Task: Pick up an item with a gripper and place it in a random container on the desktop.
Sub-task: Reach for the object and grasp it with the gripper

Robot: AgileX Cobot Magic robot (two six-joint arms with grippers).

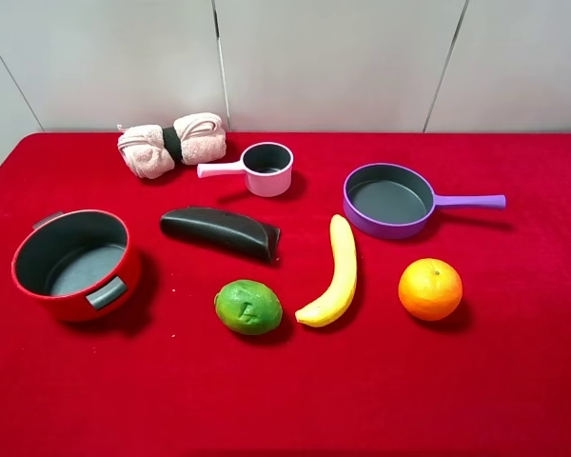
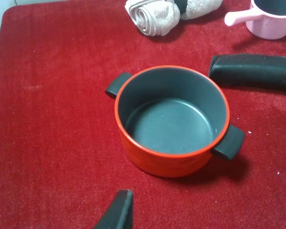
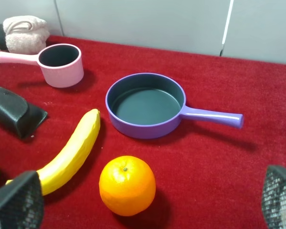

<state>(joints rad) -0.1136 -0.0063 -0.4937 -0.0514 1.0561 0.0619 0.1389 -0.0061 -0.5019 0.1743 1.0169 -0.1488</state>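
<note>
Lime (image 1: 248, 307) resting on the red bench (image 1: 514, 381), toward the front centre in the high view, free of both grippers; a darker mark shows on its upper skin. Just beside it on the right lies the banana (image 1: 335, 274), its lower tip near the lime but apart from it. Behind the lime lies a long black glasses case. Farther back, well apart from the lime, the pink saucepan (image 1: 266, 168) stands upright, handle pointing left toward a rolled towel (image 1: 171, 143). The orange (image 1: 430, 288) sits right of the banana, with the purple pan (image 1: 390, 200) behind it, handle to the right. The red pot (image 1: 73, 262) stands upright at the left of the bench. Right gripper (image 3: 148, 210): fingertips (image 3: 16, 200) spread wide at either edge of its wrist view, holding nothing, above the bench near the orange. Left gripper (image 2: 119, 214): only one fingertip shows, near the pot, so its opening cannot be told.
</note>
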